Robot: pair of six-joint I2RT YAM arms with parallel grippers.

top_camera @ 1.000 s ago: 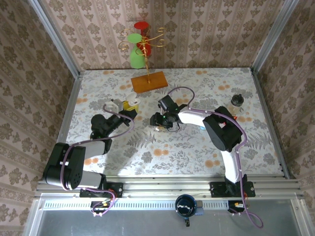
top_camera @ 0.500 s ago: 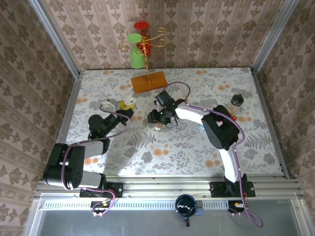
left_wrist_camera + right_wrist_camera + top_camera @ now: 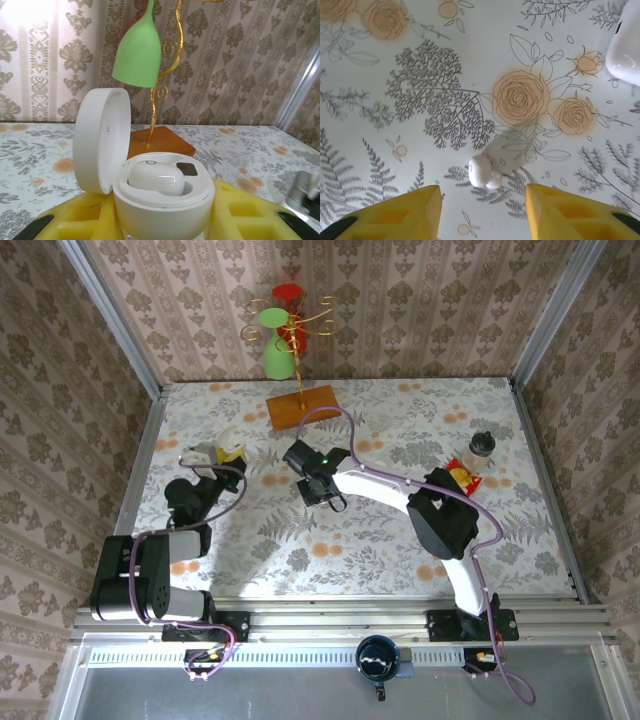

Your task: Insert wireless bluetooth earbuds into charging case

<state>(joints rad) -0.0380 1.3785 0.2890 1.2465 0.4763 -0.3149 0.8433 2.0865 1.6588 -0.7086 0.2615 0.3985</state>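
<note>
Left gripper (image 3: 161, 222) is clamped on the open charging case (image 3: 155, 197) — yellow pads (image 3: 85, 220) tight on both sides, lid (image 3: 100, 140) up, 1 white earbud (image 3: 156, 179) seated inside. Right gripper (image 3: 482, 212) hangs over the floral table (image 3: 420, 50), jaws apart and holding nothing — a 2nd white earbud (image 3: 482, 172) lies on the table just ahead of the gap between its fingers. A glossy white rounded thing (image 3: 627, 47) sits at the right edge of the right wrist view, well apart from that bud.

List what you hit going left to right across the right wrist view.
yellow pad → white earbud → second yellow pad → glossy white rounded object at the right edge
</note>
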